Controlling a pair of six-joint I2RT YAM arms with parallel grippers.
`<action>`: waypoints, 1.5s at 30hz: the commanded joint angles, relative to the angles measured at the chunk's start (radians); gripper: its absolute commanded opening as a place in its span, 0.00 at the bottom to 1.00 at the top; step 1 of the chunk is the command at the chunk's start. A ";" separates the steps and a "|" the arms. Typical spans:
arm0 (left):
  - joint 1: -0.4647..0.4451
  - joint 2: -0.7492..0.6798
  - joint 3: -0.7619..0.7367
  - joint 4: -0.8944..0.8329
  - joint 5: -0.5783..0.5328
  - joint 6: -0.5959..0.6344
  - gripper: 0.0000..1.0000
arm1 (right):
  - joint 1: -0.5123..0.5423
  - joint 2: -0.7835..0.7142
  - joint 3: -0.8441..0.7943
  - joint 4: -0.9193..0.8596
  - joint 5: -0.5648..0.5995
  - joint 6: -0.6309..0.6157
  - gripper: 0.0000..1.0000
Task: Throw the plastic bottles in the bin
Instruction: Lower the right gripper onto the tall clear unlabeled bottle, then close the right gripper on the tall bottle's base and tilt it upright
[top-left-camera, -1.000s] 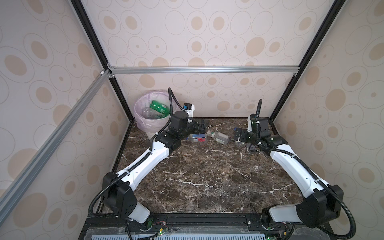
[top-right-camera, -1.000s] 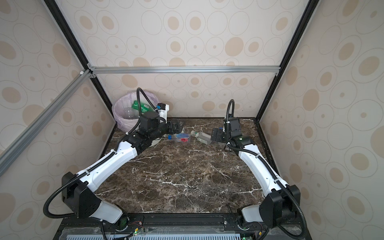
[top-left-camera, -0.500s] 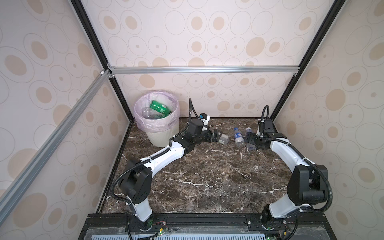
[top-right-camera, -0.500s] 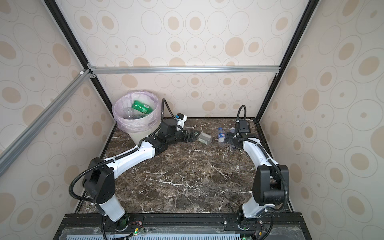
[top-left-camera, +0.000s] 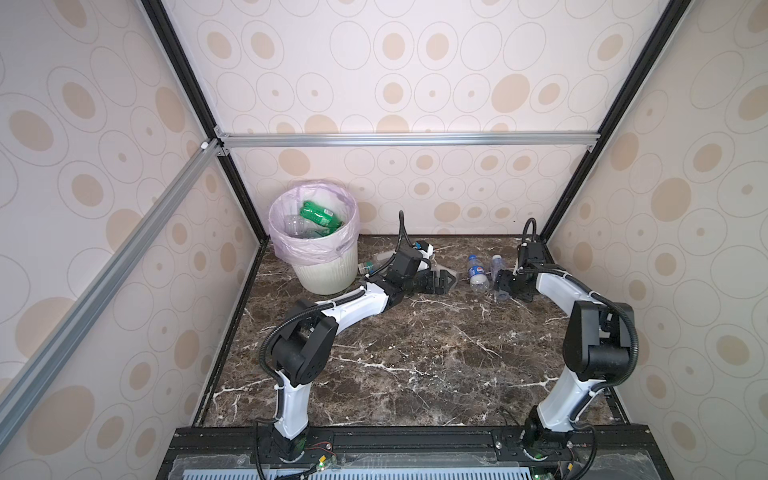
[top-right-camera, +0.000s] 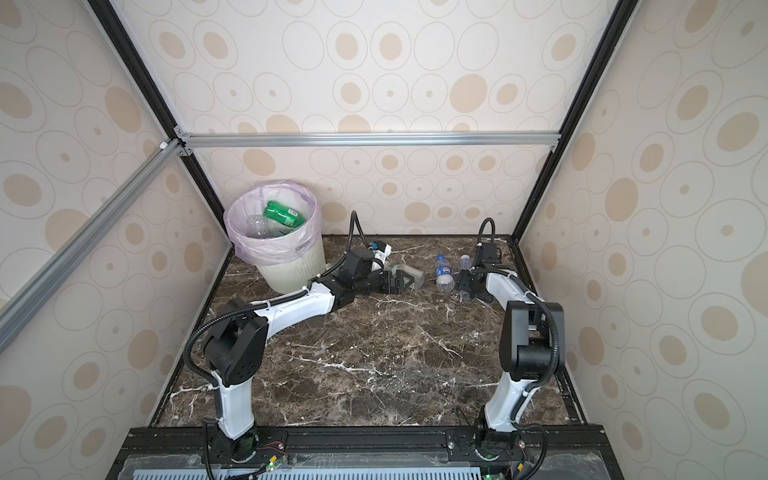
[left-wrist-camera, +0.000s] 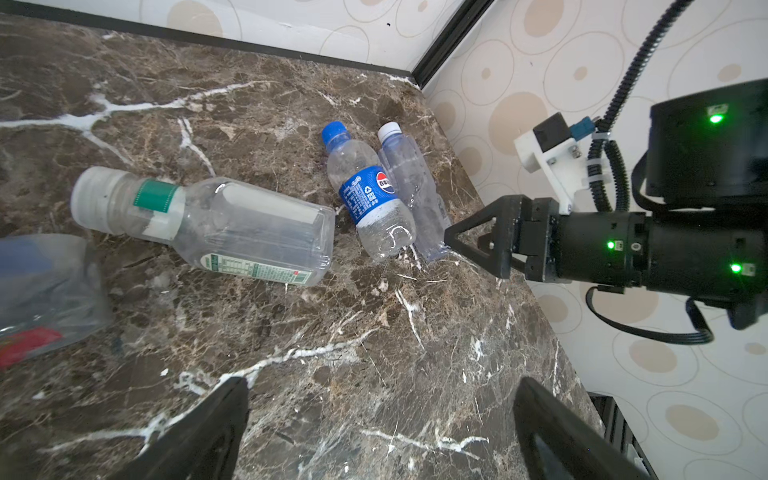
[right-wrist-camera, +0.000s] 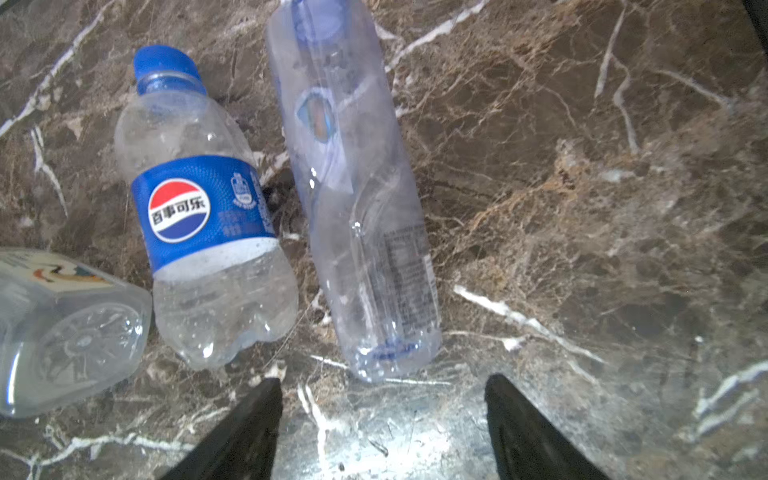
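1. Two bottles lie close alongside each other in front of the right claw: a slim clear bottle and a cola bottle with a blue cap. Both are flat on the marble table.
2. That claw sits low over the table, jaws partly apart with nothing between them. The slim bottle's base is just ahead of the tips, not yet inside.
3. The left claw is spread wide and empty. It points toward a square bottle with a white cap, which lies just beside the cola one.
4. The bin stands in the far left corner, well apart from these bottles. A green bottle and some clear ones are already inside.
5. To my eye, the step in hand is the right claw taking the slim bottle. It should slide forward until the jaws straddle the body and stay off the cola bottle. Then it should close gently, since thin plastic may crumple or squirt out.
6. The carry to the bin crosses the left arm's side, so the arms had better take turns.
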 joint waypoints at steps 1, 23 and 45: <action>-0.010 0.016 0.063 0.026 0.021 -0.003 0.99 | -0.006 0.045 0.053 0.006 -0.028 -0.013 0.76; -0.011 0.075 0.141 0.003 0.044 -0.013 0.99 | -0.019 0.203 0.142 -0.026 -0.013 -0.038 0.61; -0.011 -0.002 0.152 -0.101 0.053 -0.074 0.99 | -0.019 -0.012 -0.049 -0.043 -0.045 0.038 0.51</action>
